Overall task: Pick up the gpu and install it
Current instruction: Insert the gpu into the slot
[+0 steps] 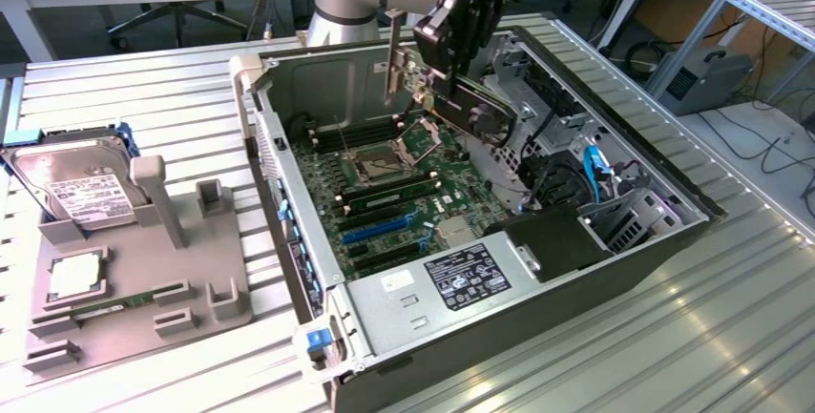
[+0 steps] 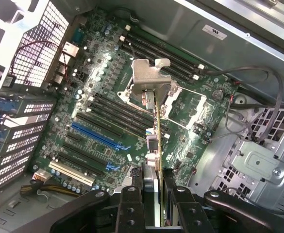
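Gripper (image 2: 154, 194) fingers pinch the gpu (image 2: 157, 145) edge-on, carried above the open computer case (image 1: 305, 270).
Held upright, probably so its connector edge can meet the blue slot (image 2: 95, 135), at about eight o'clock from the card on the motherboard (image 1: 395, 194).

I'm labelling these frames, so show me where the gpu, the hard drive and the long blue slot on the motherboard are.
gpu (image 1: 474, 106): exterior view, on its black cooler face.
hard drive (image 1: 79, 190): exterior view, on its white label.
blue slot (image 2: 97, 136): wrist view, midway along the slot.
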You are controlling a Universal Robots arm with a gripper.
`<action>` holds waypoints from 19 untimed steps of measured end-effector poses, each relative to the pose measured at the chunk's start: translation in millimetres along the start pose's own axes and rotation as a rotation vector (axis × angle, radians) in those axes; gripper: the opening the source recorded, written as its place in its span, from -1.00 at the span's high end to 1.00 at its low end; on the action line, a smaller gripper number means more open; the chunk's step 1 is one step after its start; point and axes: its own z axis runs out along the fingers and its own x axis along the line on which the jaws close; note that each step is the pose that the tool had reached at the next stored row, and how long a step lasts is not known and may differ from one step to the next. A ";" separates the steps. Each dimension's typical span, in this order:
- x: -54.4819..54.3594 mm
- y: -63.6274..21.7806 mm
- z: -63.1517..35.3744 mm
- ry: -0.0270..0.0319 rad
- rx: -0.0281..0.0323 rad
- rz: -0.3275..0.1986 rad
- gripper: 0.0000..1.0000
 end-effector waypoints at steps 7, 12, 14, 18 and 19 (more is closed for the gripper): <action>0.0 0.0 0.1 -0.0002 -0.0003 -0.011 0.45; 0.0 0.0 0.3 -0.0004 -0.0006 -0.020 0.45; 0.0 0.0 0.3 -0.0004 -0.0006 -0.023 0.45; 0.0 0.0 0.4 -0.0006 -0.0008 -0.030 0.45; 0.0 0.0 0.4 -0.0005 -0.0009 -0.032 0.45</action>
